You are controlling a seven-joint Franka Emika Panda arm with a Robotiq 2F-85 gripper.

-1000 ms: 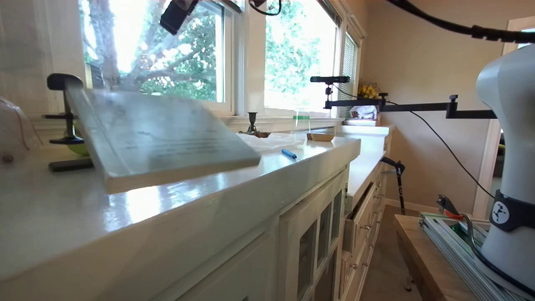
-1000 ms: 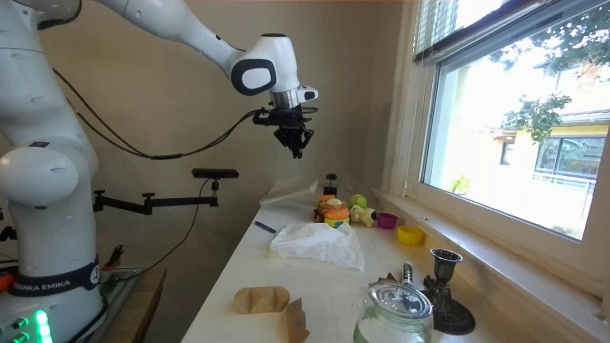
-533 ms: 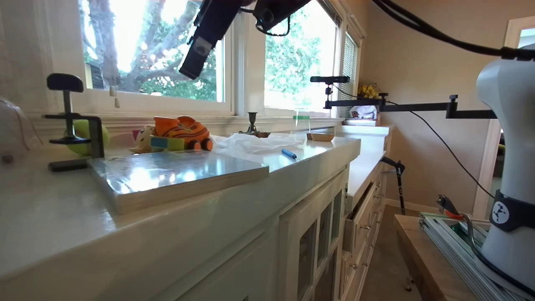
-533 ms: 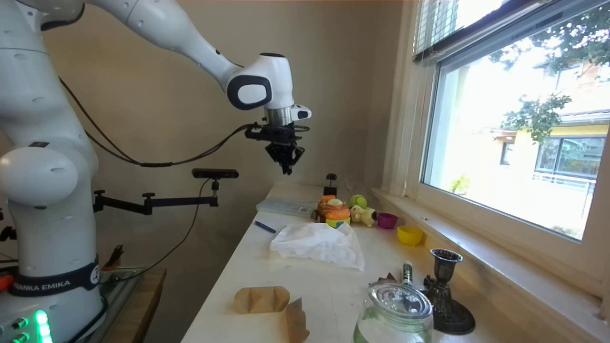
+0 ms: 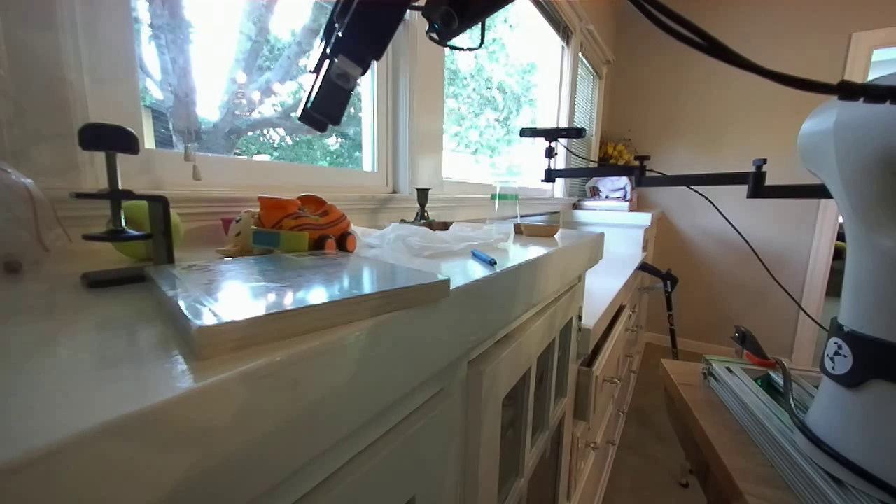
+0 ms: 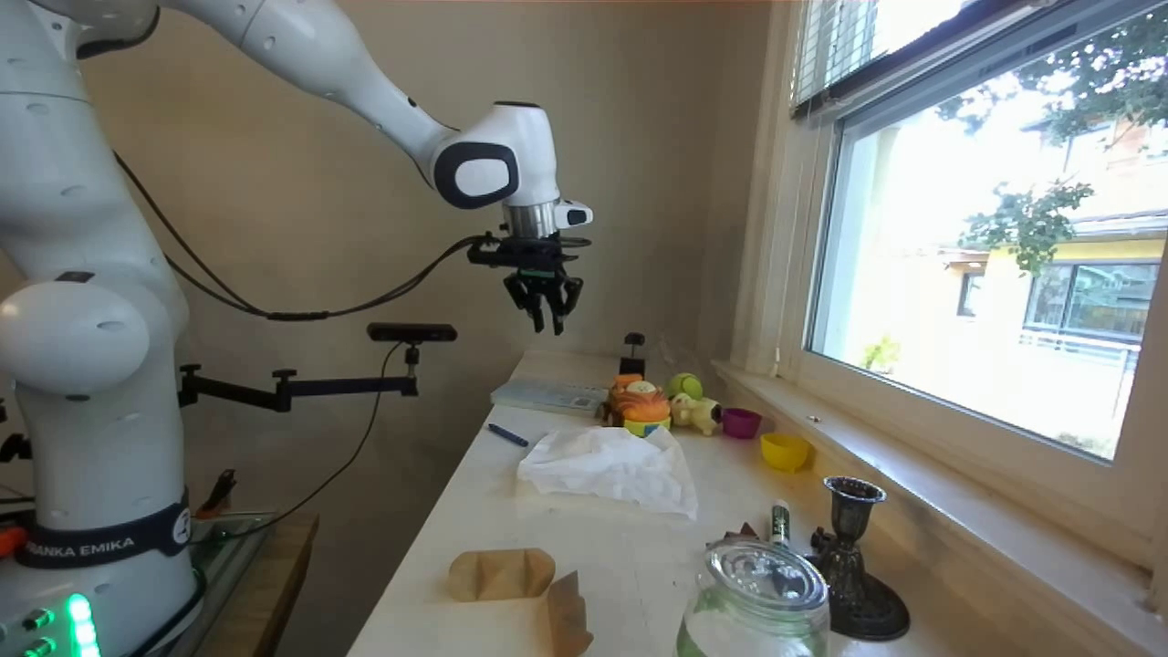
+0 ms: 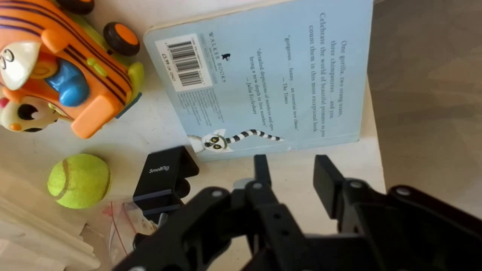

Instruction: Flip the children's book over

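The children's book [image 7: 260, 82] lies flat on the table [image 6: 474, 516], close to its edge, the pale blue, barcoded face uppermost. The orange toy [image 5: 308, 225] and the black clamp [image 7: 160, 178] stand just beside the book. The claw [image 7: 292, 171], spread with a gap between its tips, hangs above the table, apart from the book.

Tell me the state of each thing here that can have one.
Gripper: open, empty
Children's book: closed, flat, barcode side up
Upper drawer: partly open
White sheet: crumpled
Candlestick: upright, no candle
Glass jar: upright, apparently lidded
Base light: lit green
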